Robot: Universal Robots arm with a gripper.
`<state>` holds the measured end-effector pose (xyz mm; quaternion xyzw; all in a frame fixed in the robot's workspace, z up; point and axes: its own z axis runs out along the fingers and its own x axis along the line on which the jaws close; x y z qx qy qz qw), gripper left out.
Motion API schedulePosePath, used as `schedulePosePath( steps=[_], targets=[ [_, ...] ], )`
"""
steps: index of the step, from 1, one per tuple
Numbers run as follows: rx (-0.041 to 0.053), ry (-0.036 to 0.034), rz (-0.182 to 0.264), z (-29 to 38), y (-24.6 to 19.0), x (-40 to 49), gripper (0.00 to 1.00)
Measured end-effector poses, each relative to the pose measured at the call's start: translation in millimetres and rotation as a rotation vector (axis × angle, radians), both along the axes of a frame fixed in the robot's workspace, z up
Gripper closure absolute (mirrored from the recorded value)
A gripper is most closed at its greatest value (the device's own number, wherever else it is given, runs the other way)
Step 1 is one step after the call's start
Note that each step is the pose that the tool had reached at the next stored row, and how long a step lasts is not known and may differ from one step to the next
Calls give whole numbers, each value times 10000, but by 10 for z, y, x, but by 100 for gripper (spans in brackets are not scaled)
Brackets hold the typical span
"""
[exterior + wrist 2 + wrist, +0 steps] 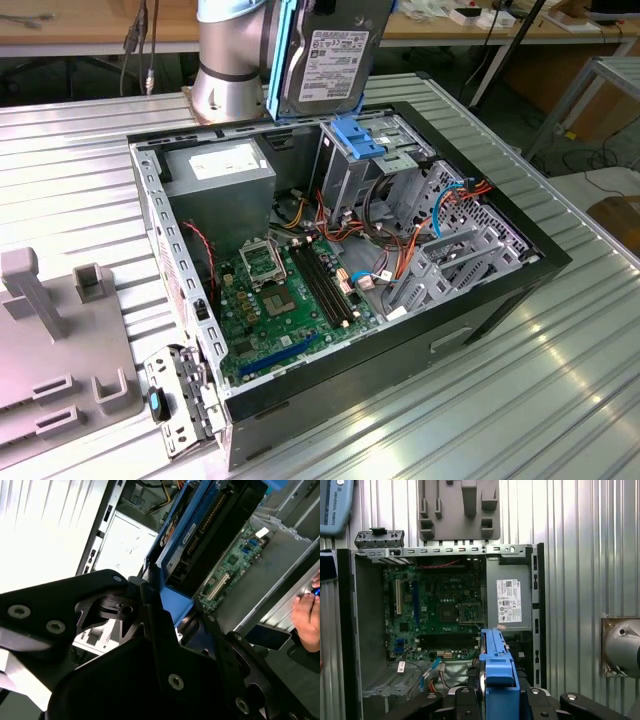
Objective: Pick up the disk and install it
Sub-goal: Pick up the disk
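The disk (325, 55) hangs upright above the far side of the open computer case (500, 270), its white label facing the exterior view and a blue carrier frame along its edges. It is just above the metal drive cage (350, 170) with the blue latch (358, 135). In both wrist views my gripper (182, 622) (497, 700) is shut on the disk (210, 530), its black fingers (150, 610) pressed on the blue frame (497, 665) from both sides. Below the disk lies the case interior.
Inside the case are the green motherboard (280, 300) (435, 610), the grey power-supply box (220, 170) (510, 600) and loose cables (400, 260). A grey fixture plate (60, 350) lies beside the case. The arm's base (230, 60) stands behind it. A person's hand (307, 615) is near the case.
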<state>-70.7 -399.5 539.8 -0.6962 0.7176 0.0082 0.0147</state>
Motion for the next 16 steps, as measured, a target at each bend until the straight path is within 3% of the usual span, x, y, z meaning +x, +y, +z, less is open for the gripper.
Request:
schedulePosePath(
  steps=[1, 3, 11, 14, 16],
  targets=[
    [43, 0, 0, -1, -23, 7, 63],
    [61, 0, 0, -4, -158, 39, 63],
    [60, 0, 0, -18, -440, 91, 63],
    [61, 0, 0, -32, -593, 130, 63],
    [62, -5, 0, -39, -654, 153, 63]
  ],
)
